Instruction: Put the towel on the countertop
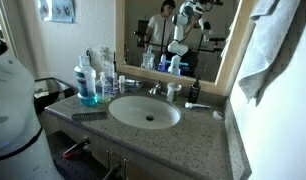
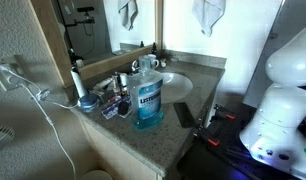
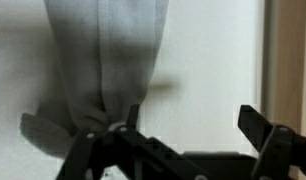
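Fingers (image 3: pixel 265 132) open wide, holding nothing. Neither touches the gray towel (image 3: pixel 108 60). Towel hangs on wall, above tabletop (image 1: pixel 208 135) w/ sink (image 1: pixel 143 112).

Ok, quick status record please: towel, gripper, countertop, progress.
towel: grey, hanging up, not on the countertop
gripper: open, still away from the towel; no contact
countertop: speckled, bare patch beside the sink
clutter: mouthwash and comb on the sink's other side
progress: towel not yet grasped or moved
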Robot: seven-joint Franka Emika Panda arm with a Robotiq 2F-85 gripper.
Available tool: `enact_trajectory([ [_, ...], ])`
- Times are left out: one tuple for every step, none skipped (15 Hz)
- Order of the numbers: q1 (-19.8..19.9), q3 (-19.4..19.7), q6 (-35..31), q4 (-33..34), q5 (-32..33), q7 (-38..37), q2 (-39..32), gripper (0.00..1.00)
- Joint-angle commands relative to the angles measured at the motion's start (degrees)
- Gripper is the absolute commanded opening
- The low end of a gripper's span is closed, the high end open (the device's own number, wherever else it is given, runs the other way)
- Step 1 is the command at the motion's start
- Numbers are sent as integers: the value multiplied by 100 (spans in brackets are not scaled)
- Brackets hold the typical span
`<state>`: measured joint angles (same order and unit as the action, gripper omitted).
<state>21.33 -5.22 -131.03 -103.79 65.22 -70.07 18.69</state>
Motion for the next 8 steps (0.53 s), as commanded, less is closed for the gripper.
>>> enact_trajectory([
  [-203, 308, 463, 646, 955, -1004, -402, 100],
  [-247, 401, 622, 785, 1207, -1249, -489, 100],
  [-301, 495, 789, 914, 1470, -1495, -572, 100],
  [-352, 581, 966, 1050, 1713, -1710, -657, 100],
  [-419, 679, 1104, 1163, 1887, -1860, -734, 100],
  [-482, 772, 1226, 1277, 2057, -2001, -819, 100],
  [-544, 866, 1306, 1380, 2163, -2100, -900, 100],
  [-592, 963, 1364, 1491, 2227, -2154, -998, 100],
])
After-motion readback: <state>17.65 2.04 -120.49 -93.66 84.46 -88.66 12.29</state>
